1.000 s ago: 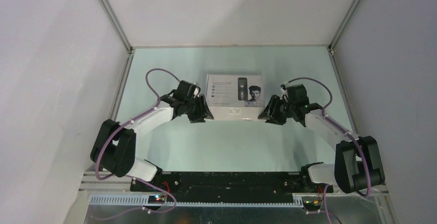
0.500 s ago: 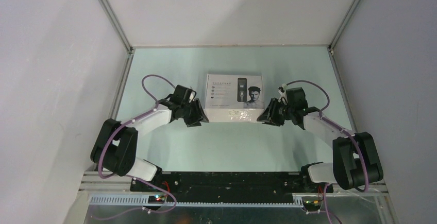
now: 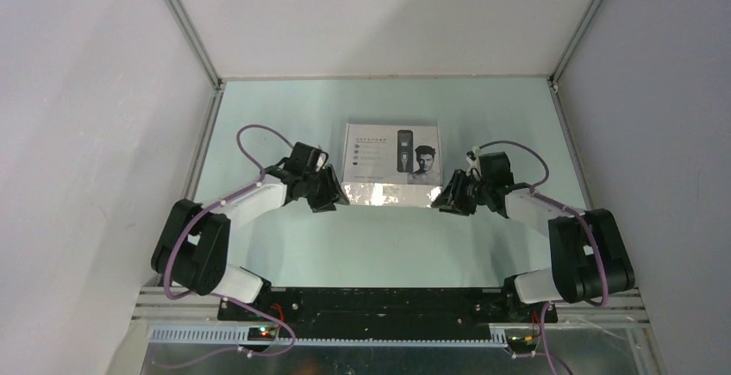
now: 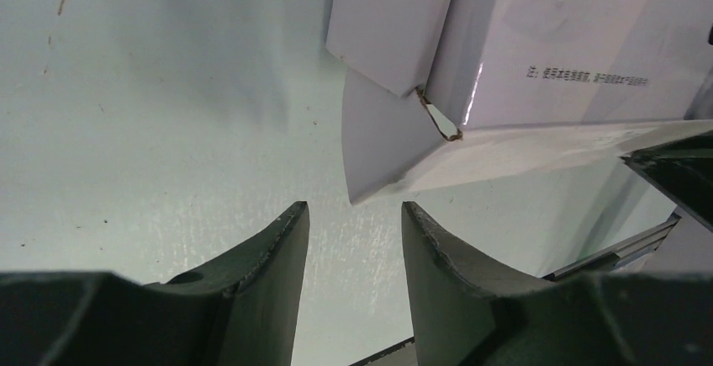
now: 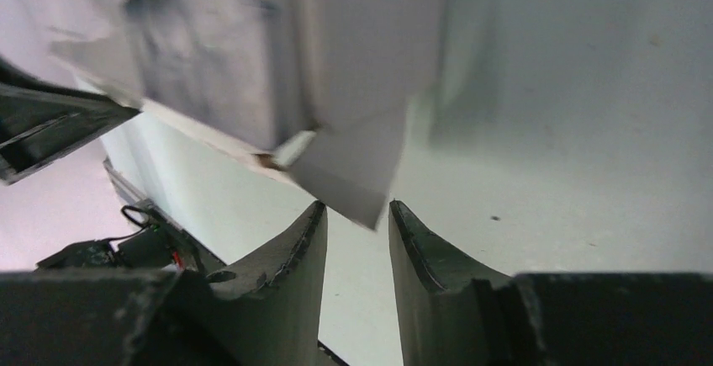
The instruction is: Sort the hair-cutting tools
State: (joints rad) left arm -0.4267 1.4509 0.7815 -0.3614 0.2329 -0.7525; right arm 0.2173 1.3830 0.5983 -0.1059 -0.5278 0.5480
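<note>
The hair-cutting tools are out of view. A white box (image 3: 390, 155), printed with a clipper and a man's face, lies mid-table with its long front flap (image 3: 388, 194) folded down toward me. My left gripper (image 3: 332, 194) is at the box's front left corner. It is open and empty (image 4: 353, 208), and the flap's corner (image 4: 370, 172) lies just beyond its tips. My right gripper (image 3: 448, 198) is at the front right corner. A gap shows between its fingers (image 5: 355, 206), and a white flap corner (image 5: 353, 172) reaches down to the tips. The printed box side (image 4: 546, 46) takes up the upper right of the left wrist view.
Pale green table surface (image 3: 388, 246) stretches in front of the box. White enclosure walls (image 3: 103, 134) stand close on the left, right and back. The arm bases and a black rail (image 3: 371, 302) run along the near edge. A small side flap (image 4: 391, 21) stands open.
The box's front flap has swung down toward me. The right gripper's jaws have narrowed and it has drawn in at the flap's right corner. The left gripper shifted slightly left.
</note>
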